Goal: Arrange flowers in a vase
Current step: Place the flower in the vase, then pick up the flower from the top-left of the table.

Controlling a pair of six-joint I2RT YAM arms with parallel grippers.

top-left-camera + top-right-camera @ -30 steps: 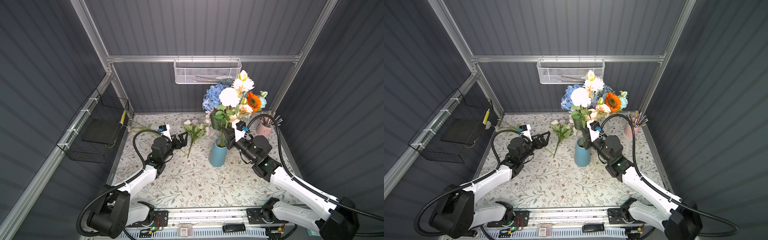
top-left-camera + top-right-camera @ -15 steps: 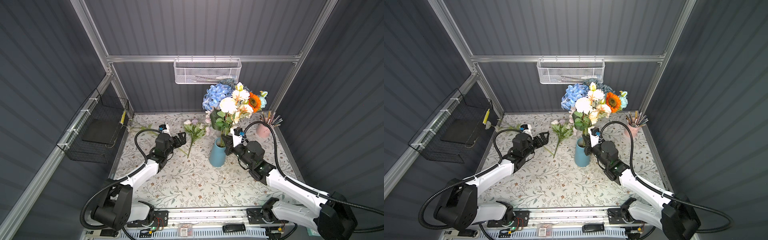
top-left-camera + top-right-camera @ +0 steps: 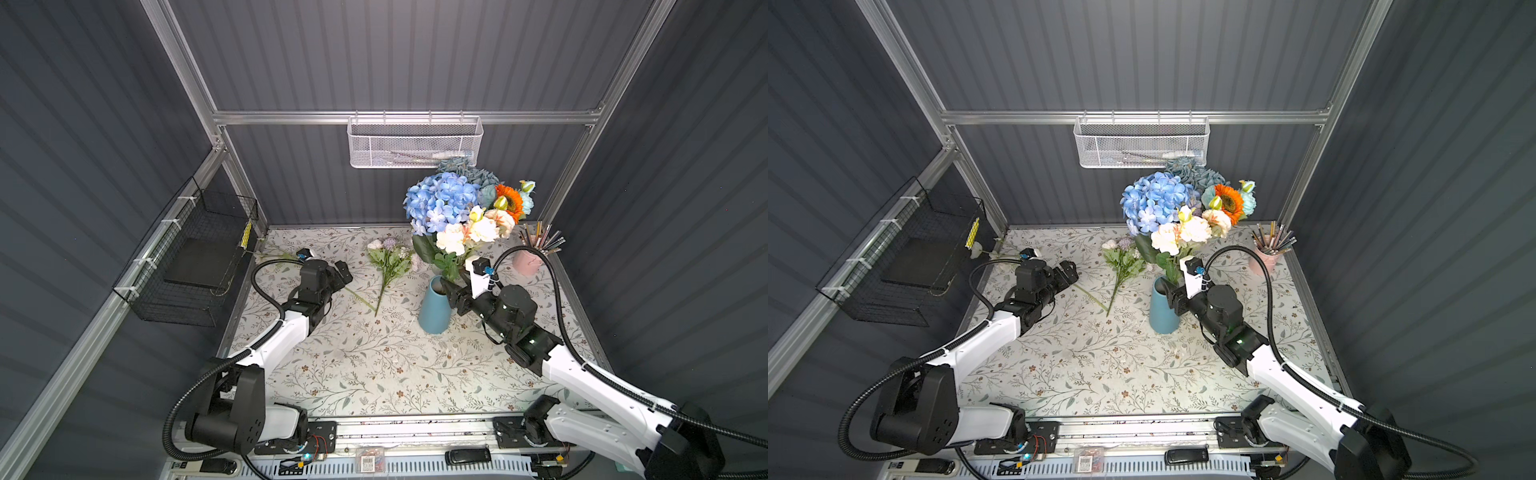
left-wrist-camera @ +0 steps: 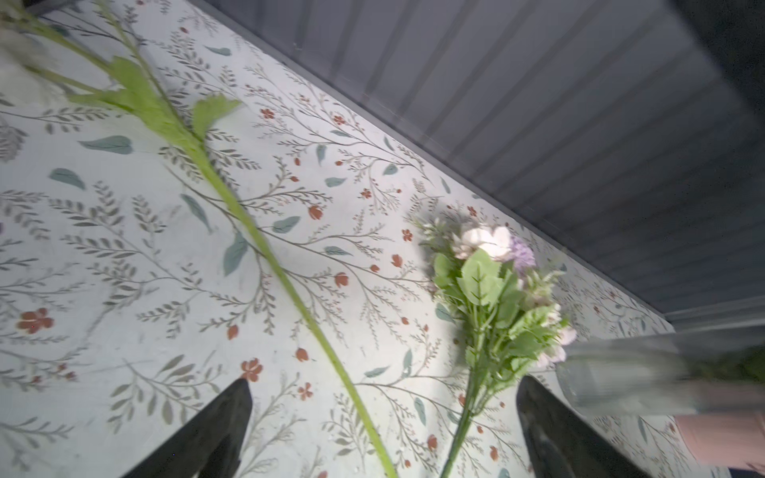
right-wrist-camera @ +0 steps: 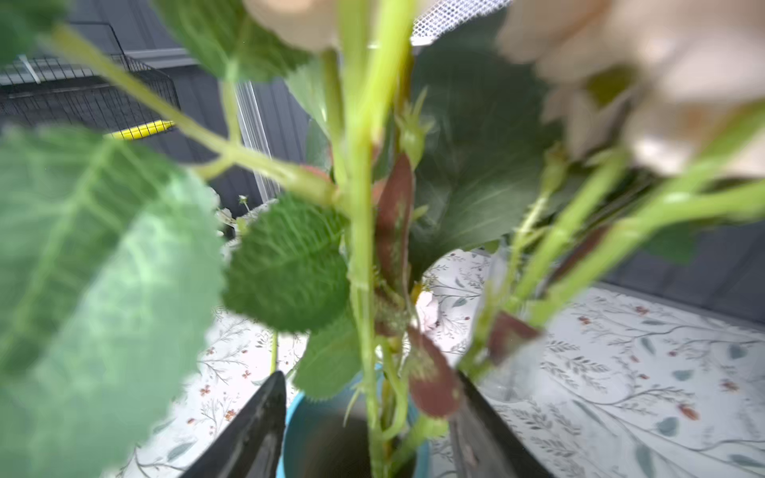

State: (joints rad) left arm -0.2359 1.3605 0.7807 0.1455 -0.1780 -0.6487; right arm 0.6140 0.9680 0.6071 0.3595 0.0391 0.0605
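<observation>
A blue vase (image 3: pixel 434 305) (image 3: pixel 1163 305) stands mid-table with a cream-peach bunch of flowers (image 3: pixel 469 232) in it. Its green stems (image 5: pixel 360 256) drop into the vase mouth (image 5: pixel 327 438). My right gripper (image 3: pixel 451 293) (image 5: pixel 370 385) is open at the rim, its jaws on either side of those stems and clear of them. A lilac-pink bunch (image 3: pixel 388 259) (image 4: pixel 492 289) and a single long stem (image 3: pixel 359 299) (image 4: pixel 248 223) lie on the table. My left gripper (image 3: pixel 338 272) (image 4: pixel 383 393) hangs open over their lower ends.
Blue hydrangea (image 3: pixel 440 201) and an orange sunflower (image 3: pixel 509 199) rise behind the blue vase, beside a clear glass vessel (image 4: pixel 621 380). A pink pencil cup (image 3: pixel 528 262) stands at the back right. A white mesh basket (image 3: pixel 415 143) and a black wire basket (image 3: pixel 195 257) hang on the walls.
My right gripper lowered the cream-peach bunch into the blue vase and opened, letting go of it. My left arm drew back to the left and sank a little.
</observation>
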